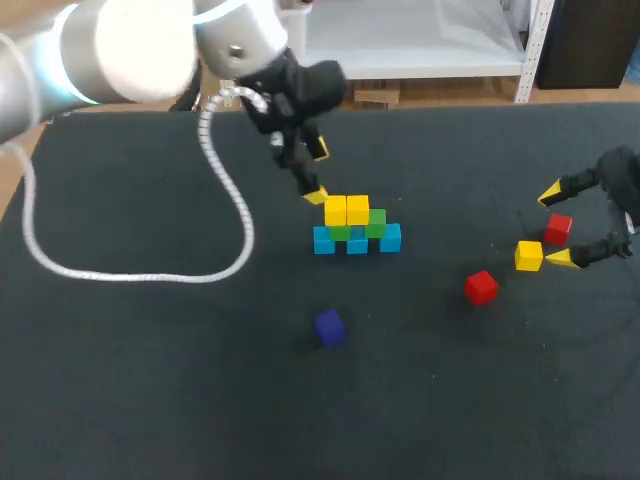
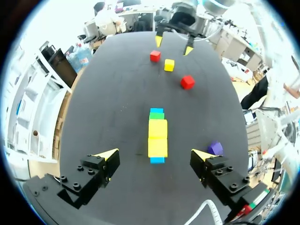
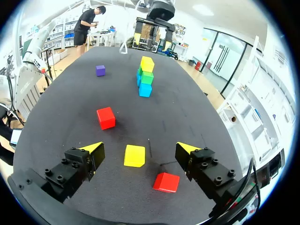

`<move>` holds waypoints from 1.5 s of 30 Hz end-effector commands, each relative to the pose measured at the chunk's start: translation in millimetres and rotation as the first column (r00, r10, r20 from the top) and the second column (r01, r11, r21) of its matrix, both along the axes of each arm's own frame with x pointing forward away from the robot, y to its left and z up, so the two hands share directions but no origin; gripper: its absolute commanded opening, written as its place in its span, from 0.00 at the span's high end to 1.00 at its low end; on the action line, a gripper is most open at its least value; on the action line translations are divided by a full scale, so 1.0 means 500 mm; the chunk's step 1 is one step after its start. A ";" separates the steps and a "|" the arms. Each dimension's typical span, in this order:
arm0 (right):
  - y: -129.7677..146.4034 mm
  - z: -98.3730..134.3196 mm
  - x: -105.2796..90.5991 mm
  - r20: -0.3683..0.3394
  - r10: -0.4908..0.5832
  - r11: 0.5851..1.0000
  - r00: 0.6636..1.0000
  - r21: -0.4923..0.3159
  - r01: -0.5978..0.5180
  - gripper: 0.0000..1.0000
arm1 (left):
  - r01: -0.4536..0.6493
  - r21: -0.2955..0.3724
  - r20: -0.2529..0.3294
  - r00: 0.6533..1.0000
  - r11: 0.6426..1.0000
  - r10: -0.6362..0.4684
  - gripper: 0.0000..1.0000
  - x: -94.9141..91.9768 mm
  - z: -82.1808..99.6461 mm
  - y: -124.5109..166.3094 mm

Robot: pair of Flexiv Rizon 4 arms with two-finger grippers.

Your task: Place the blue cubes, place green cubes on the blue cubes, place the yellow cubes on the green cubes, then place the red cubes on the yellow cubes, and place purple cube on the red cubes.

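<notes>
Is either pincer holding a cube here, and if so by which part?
Nothing is held. The left pincer hangs open above the stack. The right pincer is open near the loose yellow cube, which lies untouched on the table.

My left arm (image 1: 130,50) enters over the desk's (image 1: 150,400) far left corner. My left gripper (image 1: 316,171) hangs above the desk's middle, fingers spread. My right gripper (image 1: 556,225) sits low by the desk's right edge, fingers wide apart.
</notes>
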State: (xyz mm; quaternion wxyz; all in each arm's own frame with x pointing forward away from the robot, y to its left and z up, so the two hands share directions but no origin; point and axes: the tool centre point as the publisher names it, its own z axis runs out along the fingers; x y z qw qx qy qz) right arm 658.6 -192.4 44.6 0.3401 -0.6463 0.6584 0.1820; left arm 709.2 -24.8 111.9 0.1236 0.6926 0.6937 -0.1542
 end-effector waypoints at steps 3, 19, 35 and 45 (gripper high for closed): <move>0.000 -0.002 0.001 0.002 0.001 1.000 1.000 0.004 -0.001 0.00 | 0.004 -0.105 0.029 1.000 0.994 -0.001 0.00 -0.052 0.022 0.118; 0.000 -0.002 0.001 0.002 0.001 1.000 1.000 0.004 -0.001 0.00 | -0.112 -0.173 0.029 0.993 0.978 0.119 0.00 -0.094 0.060 0.336; 0.000 -0.002 0.001 0.002 0.001 1.000 1.000 0.004 -0.001 0.00 | -0.125 -0.244 0.045 0.989 0.962 0.140 0.00 -0.113 0.074 0.444; -0.007 0.000 0.002 0.030 0.009 1.000 0.999 0.009 -0.009 0.00 | -0.085 -0.245 0.056 0.993 0.966 0.102 0.00 -0.116 0.081 0.441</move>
